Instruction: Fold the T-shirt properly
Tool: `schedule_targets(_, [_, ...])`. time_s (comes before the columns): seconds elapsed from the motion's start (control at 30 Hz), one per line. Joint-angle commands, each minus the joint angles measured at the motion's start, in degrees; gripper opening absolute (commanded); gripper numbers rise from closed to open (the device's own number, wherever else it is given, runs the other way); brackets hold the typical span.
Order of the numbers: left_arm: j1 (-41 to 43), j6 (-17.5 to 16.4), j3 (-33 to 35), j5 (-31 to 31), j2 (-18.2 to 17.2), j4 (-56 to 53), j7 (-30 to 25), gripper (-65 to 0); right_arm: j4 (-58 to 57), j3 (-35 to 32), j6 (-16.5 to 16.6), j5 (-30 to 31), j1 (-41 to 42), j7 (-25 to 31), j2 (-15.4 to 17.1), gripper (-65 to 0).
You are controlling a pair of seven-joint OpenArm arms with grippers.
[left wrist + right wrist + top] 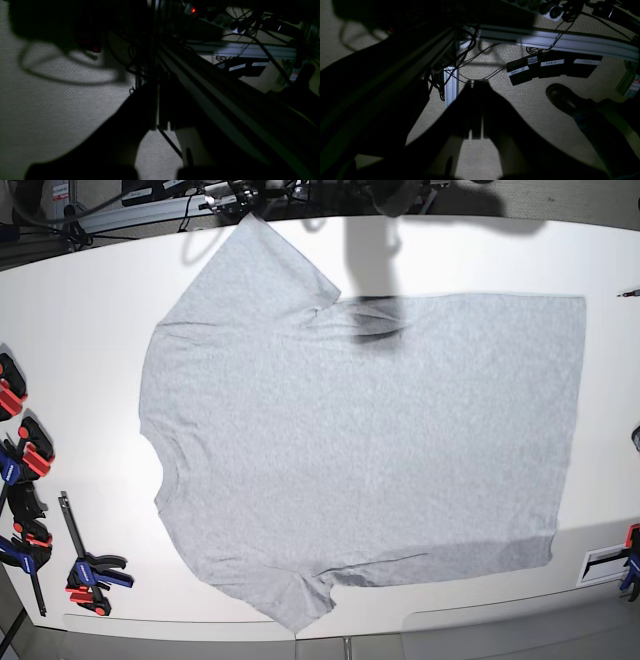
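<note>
Only the base view shows the one T-shirt (365, 425), spread flat, plain side up, on the white bench (90, 330), collar toward the clamps (85, 570) at its edge. Neither arm appears there. The two wrist views show dark floor: left claw (163, 127) and right claw (476, 136) both pressed together, empty.

My base view is bright and evenly lit from above, with the white bench (90, 330) close to glare and a soft dark shadow falling across the T-shirt (370, 320). Both wrist views are very dim, grainy and blocky, mostly black silhouettes against a faintly lit floor (37, 105).
</note>
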Motion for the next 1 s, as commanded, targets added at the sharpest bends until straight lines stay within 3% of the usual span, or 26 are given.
schedule_targets(0.0, [0.4,-0.5,-0.1,0.0,0.1,0.5,-0.4,-65.0,0.4,0.0,0.6,-0.2,0.1,0.2,-0.1,-65.0])
schedule_targets(0.47, [0.6,-0.5,-0.1,0.0,0.0,0.7,-0.3,-65.0,0.4,-0.1,0.7,-0.2,0.0,0.2,-0.1,-65.0])
schedule_targets(0.97, [9.1,-0.5,-0.1,-0.1,-4.5,3.6,-3.0,-65.0,0.8,0.0,0.6,-0.2,-5.6,0.5,1.8,-65.0])
